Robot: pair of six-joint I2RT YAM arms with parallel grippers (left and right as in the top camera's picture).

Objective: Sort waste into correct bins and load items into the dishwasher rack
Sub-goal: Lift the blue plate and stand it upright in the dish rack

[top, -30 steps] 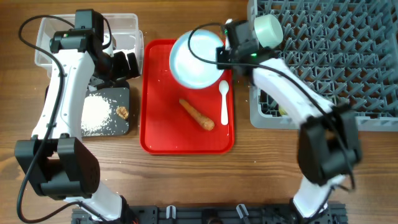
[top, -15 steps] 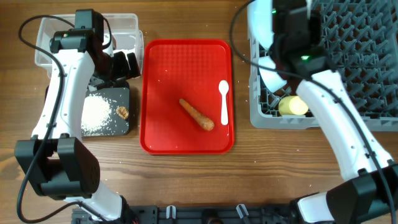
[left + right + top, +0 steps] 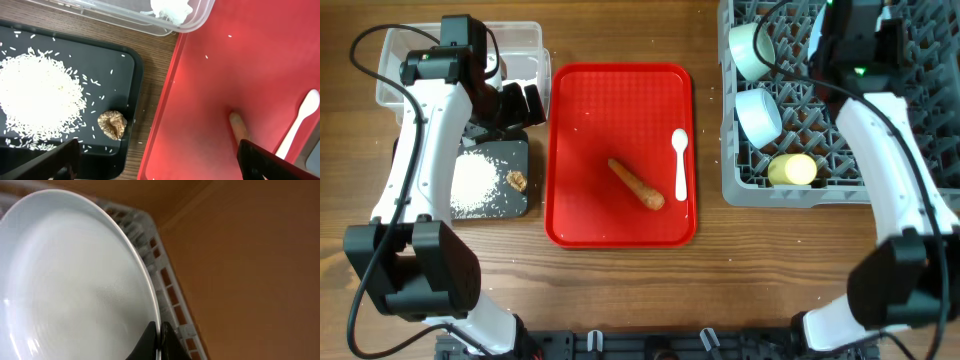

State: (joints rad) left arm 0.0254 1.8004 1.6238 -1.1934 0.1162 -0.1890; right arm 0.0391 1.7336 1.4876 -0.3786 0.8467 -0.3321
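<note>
Over the rack [image 3: 920, 150], the right gripper [image 3: 157, 341] pinched the plate [image 3: 75, 280] by its rim, its face standing on edge. Away at nine o'clock, the left gripper [image 3: 157, 162] hung wide open.

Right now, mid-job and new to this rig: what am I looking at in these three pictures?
Two robot arms work at a table, each ending in two-finger jaws. The wide picture looks down from above; the other two come from cameras on the wrists. The left arm hangs near the black tray of rice and a brown scrap, beside the clear tub with a napkin; the left jaws are open and empty. The red tray holds a carrot and a spoon. The right arm is over the grey rack, which holds two bowls and a yellow cup; the right jaws pinch the rim of a plate.
</note>
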